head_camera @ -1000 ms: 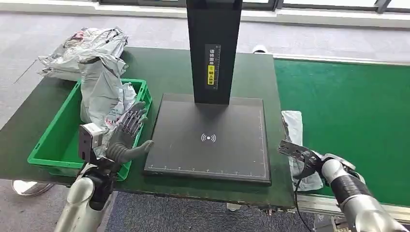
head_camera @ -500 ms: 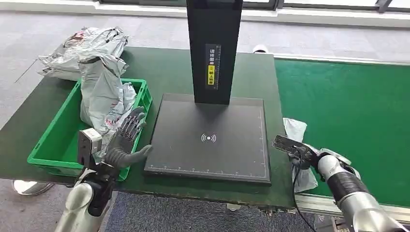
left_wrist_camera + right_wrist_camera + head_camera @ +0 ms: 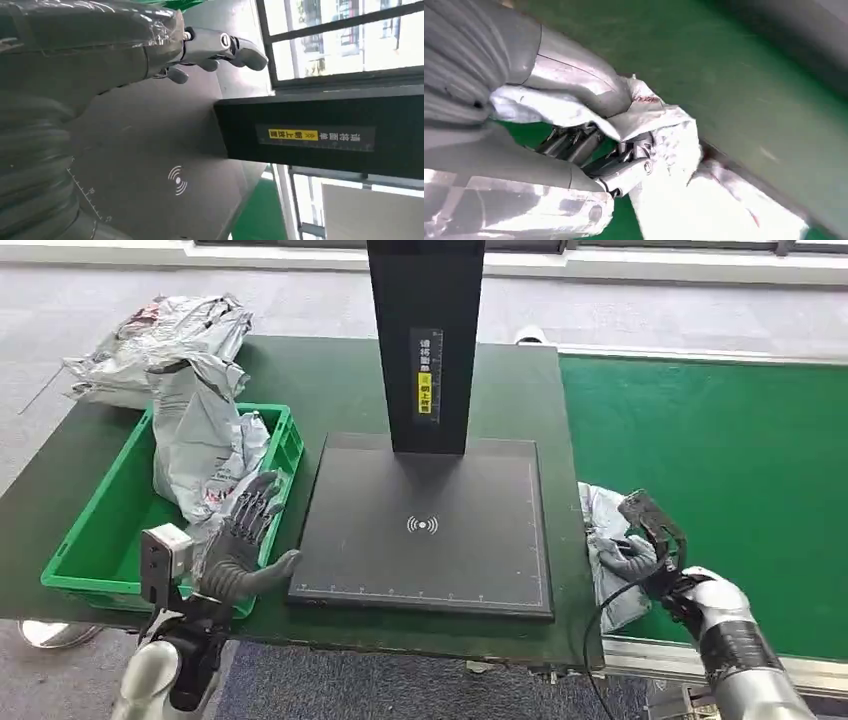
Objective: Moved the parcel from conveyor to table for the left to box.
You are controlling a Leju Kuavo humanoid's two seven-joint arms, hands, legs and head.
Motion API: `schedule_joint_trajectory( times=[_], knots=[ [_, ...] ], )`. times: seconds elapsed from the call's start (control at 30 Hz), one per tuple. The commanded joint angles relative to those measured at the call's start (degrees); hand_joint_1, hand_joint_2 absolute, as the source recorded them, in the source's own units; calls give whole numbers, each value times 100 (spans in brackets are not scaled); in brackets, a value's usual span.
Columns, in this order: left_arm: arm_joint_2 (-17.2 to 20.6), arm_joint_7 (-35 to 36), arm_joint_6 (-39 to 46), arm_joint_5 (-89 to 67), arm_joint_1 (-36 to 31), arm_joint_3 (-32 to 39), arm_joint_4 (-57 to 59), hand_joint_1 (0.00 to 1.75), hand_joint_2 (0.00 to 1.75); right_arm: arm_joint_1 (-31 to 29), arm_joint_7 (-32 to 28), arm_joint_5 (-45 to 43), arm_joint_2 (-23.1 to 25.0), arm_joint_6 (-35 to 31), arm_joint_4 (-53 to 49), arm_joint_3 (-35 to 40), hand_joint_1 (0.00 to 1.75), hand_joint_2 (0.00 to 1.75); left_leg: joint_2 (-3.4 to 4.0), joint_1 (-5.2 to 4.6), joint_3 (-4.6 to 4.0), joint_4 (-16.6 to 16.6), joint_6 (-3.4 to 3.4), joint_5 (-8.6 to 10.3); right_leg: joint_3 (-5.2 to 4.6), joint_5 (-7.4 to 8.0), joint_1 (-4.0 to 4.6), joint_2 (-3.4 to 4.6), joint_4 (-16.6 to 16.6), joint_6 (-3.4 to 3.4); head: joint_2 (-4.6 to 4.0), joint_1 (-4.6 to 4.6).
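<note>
The right hand (image 3: 640, 552) grips the parcel (image 3: 606, 550) at the conveyor's (image 3: 720, 470) edge — next, carry it onto the table (image 3: 330, 380); the left hand (image 3: 240, 540) hovers, fingers apart.

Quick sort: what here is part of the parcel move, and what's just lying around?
Part of the job:
- parcel at the conveyor edge, gripped by the right robot hand
- table
- green box
- left robot hand, waiting open

Lying about:
- scanner stand
- bagged parcels behind the box
</note>
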Motion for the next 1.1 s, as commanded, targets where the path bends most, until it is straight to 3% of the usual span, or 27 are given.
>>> schedule_joint_trajectory(
  times=[0.03,0.2,0.37,0.53,0.67,0.93,1.1],
  knots=[
    [-118,4,43,-44,100,236,-14,0,175,-377,16,-280,585,-10,-712,-1018,175,175,20,0,36,-7,-17,-7,11,-12,1,16,10,-10,2,0],
    [-132,-138,199,-134,205,270,2,0,175,-187,-202,-1309,649,-451,-1833,-1181,175,175,25,-1,48,-19,-28,-3,7,-21,-1,20,28,-23,2,0],
    [-197,-208,207,-155,286,332,-42,0,175,198,-178,-1779,576,-671,-2947,-1251,175,175,4,-3,38,-19,-40,-1,-3,-33,-4,-1,45,-27,0,0],
    [-240,-227,194,-190,274,346,-48,0,175,310,-443,-1795,597,-1018,-3335,-1263,175,175,-34,6,30,-26,-49,18,-4,-27,5,-35,30,-31,0,0],
    [-299,-160,186,-232,250,310,-114,0,175,335,-534,-1239,700,-1537,-3857,-1020,175,175,-40,-3,7,-24,-49,29,-22,-21,3,-48,36,-34,2,0],
    [-216,-134,100,-192,-31,91,119,0,175,-237,-722,-807,753,-1562,-3167,-239,175,175,-31,1,32,-10,-41,32,17,-11,3,-43,29,-32,2,0],
    [-216,-129,96,-183,-40,82,126,0,175,-306,-802,-769,790,-1608,-3030,-159,175,175,-35,2,32,-6,-35,37,21,-5,4,-48,27,-30,2,0]
  ],
)
